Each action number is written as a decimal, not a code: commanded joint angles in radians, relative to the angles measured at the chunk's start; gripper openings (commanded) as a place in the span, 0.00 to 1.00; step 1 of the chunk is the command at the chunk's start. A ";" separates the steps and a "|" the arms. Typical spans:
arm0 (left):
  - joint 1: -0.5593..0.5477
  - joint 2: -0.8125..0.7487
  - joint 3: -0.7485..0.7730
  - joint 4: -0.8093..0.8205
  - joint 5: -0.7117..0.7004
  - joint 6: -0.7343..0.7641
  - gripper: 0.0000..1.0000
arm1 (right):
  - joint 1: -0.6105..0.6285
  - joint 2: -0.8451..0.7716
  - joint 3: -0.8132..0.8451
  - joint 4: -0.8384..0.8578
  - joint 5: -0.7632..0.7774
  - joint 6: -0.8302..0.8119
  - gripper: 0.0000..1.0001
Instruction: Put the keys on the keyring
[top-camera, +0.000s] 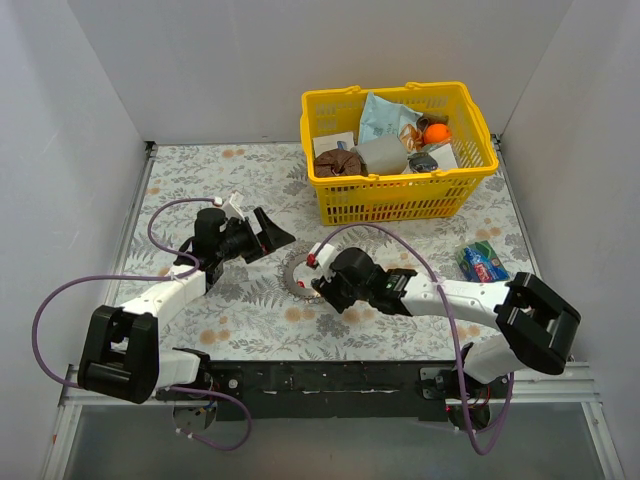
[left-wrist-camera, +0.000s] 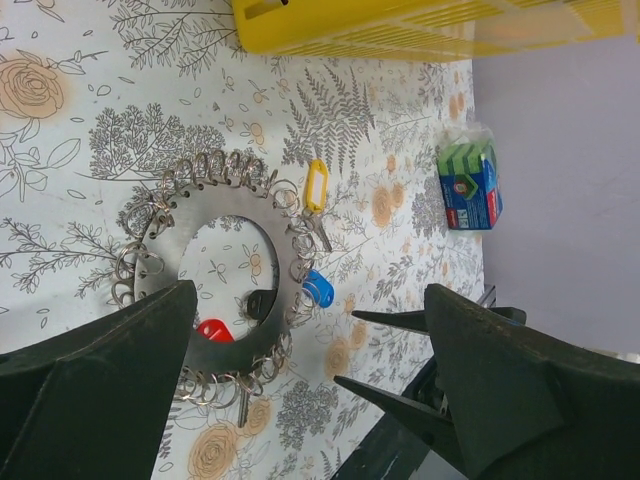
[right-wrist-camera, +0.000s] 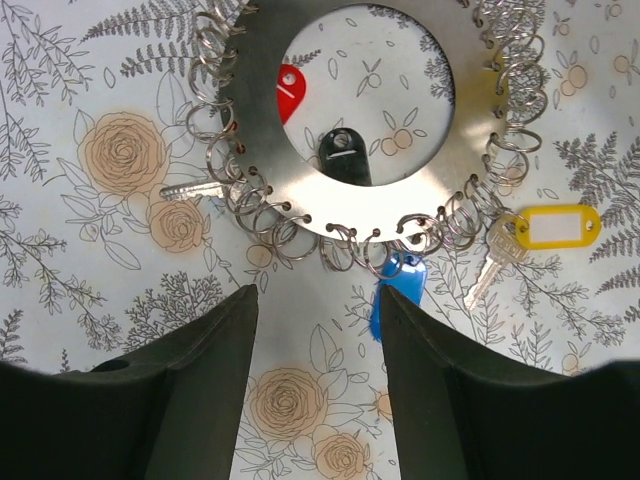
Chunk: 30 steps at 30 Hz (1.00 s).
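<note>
Steel keyring (right-wrist-camera: 470, 120) on table (right-wrist-camera: 80, 300) | left end effector (left-wrist-camera: 310, 300) wide | right end effector (right-wrist-camera: 318, 300) parted, empty

Colours as we read them.

- Tablecloth (right-wrist-camera: 90, 300): white ground, with grey line-drawn ferns and trees and tan roses.
- Keyring (right-wrist-camera: 390, 205): shiny silver band with a pale gold glare. We note silver wire loops (right-wrist-camera: 225, 150) all along its edge.
- Keys (right-wrist-camera: 398, 290): we count red, black and blue heads. One silver key carries a yellow tag (right-wrist-camera: 555, 226) with a white window.
- Basket (top-camera: 400, 200): bright yellow.
- Packet (left-wrist-camera: 470, 185): green and blue, with a red mark.
- Arms (top-camera: 160, 295): white links and black joints, with purple cables (top-camera: 35, 330).
</note>
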<state>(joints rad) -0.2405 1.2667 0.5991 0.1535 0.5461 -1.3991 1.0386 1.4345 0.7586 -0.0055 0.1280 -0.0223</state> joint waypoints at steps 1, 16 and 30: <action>0.007 -0.038 0.002 -0.029 0.018 0.026 0.98 | 0.020 0.018 0.041 0.018 -0.041 -0.051 0.59; 0.007 -0.013 0.021 -0.078 0.002 0.074 0.98 | 0.038 0.139 0.091 0.025 -0.097 -0.096 0.46; 0.007 -0.007 0.018 -0.077 -0.002 0.072 0.98 | 0.043 0.210 0.081 0.061 -0.094 -0.076 0.25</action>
<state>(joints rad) -0.2375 1.2678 0.5991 0.0818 0.5461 -1.3392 1.0760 1.6272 0.8154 0.0113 0.0467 -0.1051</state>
